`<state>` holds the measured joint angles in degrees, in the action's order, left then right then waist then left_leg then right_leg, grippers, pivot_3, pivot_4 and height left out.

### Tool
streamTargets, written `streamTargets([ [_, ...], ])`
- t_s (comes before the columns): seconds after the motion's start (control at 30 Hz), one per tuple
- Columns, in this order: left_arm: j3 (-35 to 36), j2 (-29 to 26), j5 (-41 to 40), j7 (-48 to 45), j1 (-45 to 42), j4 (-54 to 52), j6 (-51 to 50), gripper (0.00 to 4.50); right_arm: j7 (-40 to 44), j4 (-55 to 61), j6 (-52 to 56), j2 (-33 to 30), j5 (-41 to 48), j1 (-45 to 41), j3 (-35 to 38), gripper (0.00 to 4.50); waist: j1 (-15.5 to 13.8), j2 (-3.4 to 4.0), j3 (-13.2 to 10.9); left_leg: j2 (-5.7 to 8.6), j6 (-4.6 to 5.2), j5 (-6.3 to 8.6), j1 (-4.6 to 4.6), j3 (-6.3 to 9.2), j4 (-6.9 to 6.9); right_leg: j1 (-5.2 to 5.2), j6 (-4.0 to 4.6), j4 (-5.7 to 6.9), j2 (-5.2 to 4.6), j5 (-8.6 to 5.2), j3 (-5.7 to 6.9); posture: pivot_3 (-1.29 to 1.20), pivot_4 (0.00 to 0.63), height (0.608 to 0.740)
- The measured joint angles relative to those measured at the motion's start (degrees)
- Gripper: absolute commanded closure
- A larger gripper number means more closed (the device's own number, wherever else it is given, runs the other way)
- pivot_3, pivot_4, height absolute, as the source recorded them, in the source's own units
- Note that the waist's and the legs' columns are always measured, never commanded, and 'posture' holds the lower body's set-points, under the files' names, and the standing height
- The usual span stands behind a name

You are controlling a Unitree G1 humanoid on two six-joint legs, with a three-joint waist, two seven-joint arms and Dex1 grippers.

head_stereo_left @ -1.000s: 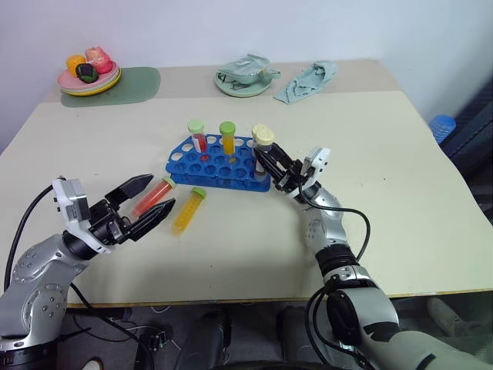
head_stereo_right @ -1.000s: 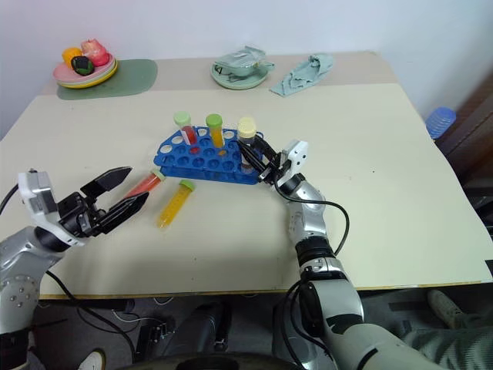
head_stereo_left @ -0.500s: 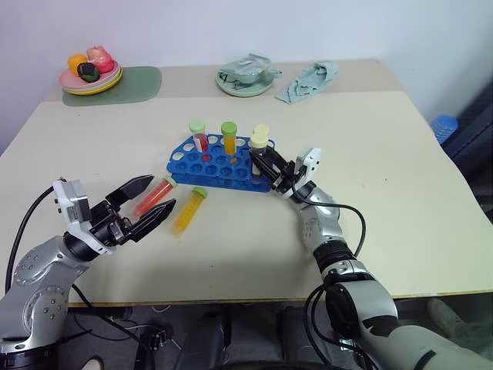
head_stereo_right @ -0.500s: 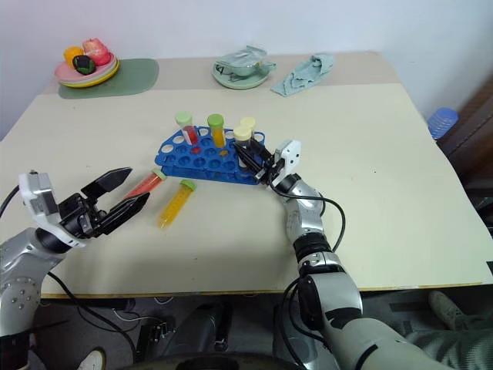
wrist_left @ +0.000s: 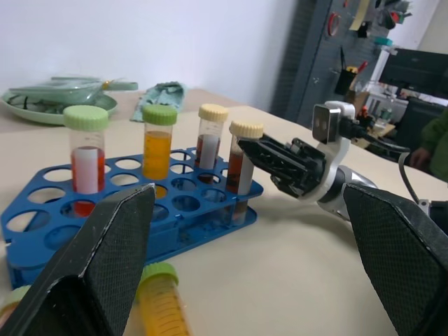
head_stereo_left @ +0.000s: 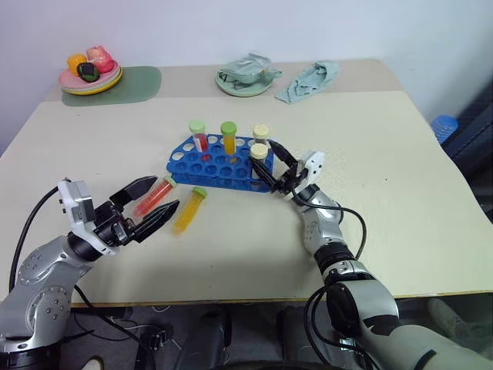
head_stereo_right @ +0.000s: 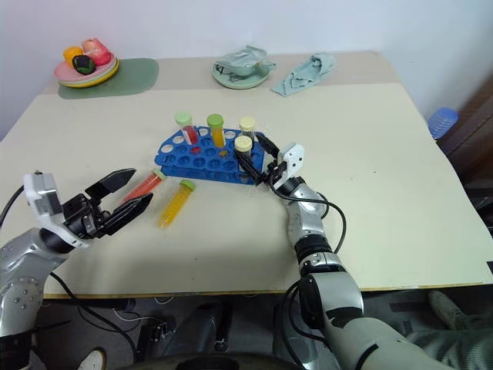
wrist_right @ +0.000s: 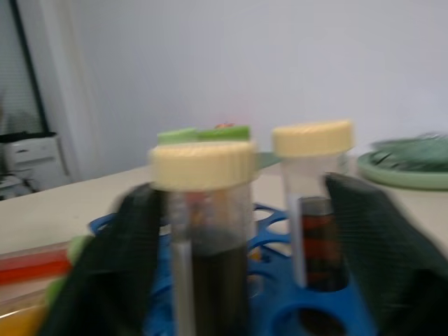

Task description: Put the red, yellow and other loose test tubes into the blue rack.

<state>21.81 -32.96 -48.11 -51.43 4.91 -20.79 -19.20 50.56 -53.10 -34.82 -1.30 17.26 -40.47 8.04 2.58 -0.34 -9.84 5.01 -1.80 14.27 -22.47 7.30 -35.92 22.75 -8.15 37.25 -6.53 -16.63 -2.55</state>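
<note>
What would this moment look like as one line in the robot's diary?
right hand: open around dark tube standing in blue rack | left hand: open, near loose red tube and yellow tube lying on table

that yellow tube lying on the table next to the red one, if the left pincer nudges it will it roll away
Probably yes. The yellow tube lies on its side on the flat table, a smooth round cylinder, so a sideways nudge would likely roll it. Its wider green cap may curve that roll. The red tube lies close beside it and could stop it.
</note>
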Motion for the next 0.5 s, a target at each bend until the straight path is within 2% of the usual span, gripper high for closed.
streamTargets([
  [0.13, -0.7, 0.6, -0.1, 3.6, 0.0, -2.4, -2.0, 0.10, -1.1, 1.7, -0.5, -1.8, -2.4, 0.7, -1.4, 0.82, 0.0, 0.00, 0.0, 0.00, 0.00, 0.00, 0.00, 0.00, 0.00, 0.00, 0.00, 0.00, 0.00, 0.00, 0.00, 0.00, 0.150, 0.740],
  [0.27, -1.7, 0.5, 0.6, 10.2, 1.1, -7.0, -5.7, 0.10, 0.1, 11.7, 4.9, -5.5, -2.6, 5.0, -3.7, 0.82, -0.2, -0.01, 0.0, 0.02, 0.01, 0.01, -0.01, 0.01, -0.01, -0.10, 0.00, -0.02, -0.02, 0.00, -0.02, 0.00, 0.150, 0.740],
  [0.37, -3.5, 0.4, 2.0, 14.5, 1.1, -10.0, -8.1, 0.10, 1.6, 23.9, 13.6, -10.5, -2.2, 10.3, -5.7, 0.82, -0.4, -0.01, 0.0, 0.02, 0.01, 0.01, -0.01, 0.02, -0.01, -0.14, 0.00, -0.03, -0.01, 0.00, -0.02, 0.00, 0.150, 0.740],
  [0.5, -5.8, 0.3, 8.2, 20.5, -1.6, -11.7, -8.4, 0.10, 4.8, 40.0, 27.7, -20.6, -0.4, 17.8, -7.6, 0.82, -0.9, 0.00, 0.0, 0.03, 0.03, 0.02, -0.02, -0.01, -0.02, -0.20, 0.00, -0.12, -0.02, -0.01, -0.02, 0.00, 0.150, 0.740],
])
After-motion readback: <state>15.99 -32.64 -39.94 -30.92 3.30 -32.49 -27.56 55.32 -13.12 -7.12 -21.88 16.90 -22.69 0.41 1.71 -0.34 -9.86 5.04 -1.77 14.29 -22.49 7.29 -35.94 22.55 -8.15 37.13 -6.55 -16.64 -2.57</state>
